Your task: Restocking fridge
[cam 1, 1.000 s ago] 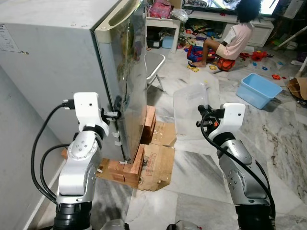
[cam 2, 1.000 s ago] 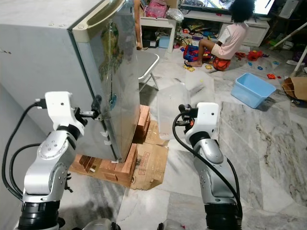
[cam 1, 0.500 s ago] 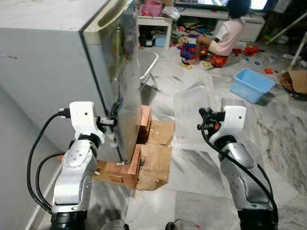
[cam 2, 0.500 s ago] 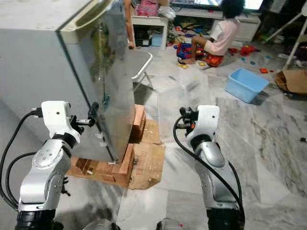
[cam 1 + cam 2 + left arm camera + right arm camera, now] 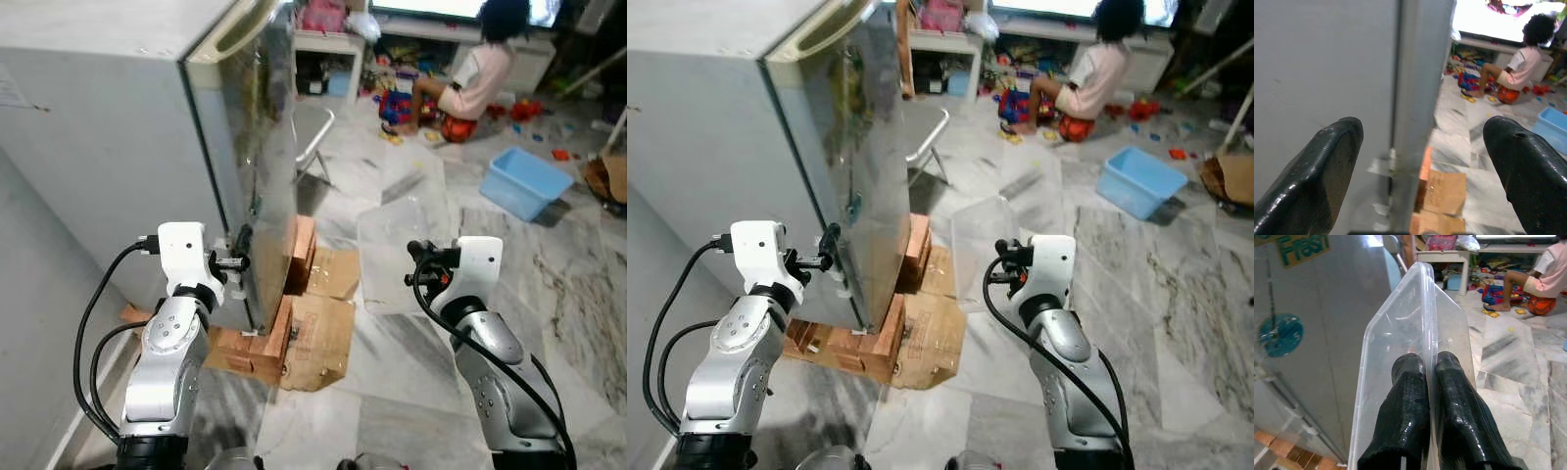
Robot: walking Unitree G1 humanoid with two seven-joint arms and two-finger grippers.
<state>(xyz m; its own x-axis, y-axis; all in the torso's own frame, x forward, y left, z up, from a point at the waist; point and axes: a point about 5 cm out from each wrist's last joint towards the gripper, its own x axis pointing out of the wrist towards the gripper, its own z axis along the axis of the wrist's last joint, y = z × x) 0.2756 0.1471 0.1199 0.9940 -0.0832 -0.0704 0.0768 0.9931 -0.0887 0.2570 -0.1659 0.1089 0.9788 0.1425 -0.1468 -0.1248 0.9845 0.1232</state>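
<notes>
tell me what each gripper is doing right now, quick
Left gripper: open, jaws either side of the fridge door edge.
Right gripper: shut on the clear bin wall.

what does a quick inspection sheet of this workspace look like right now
surface: marble floor, flattened cardboard and bricks under the fridge
job's things: fridge, door shut; clear plastic container gripped by its wall
clutter: blue tub, toys scattered on the far floor
grippers: left gripper open, astride the door edge; right gripper shut on the container
cables: black cables looping along both arms
surroundings: seated person, white chair
</notes>
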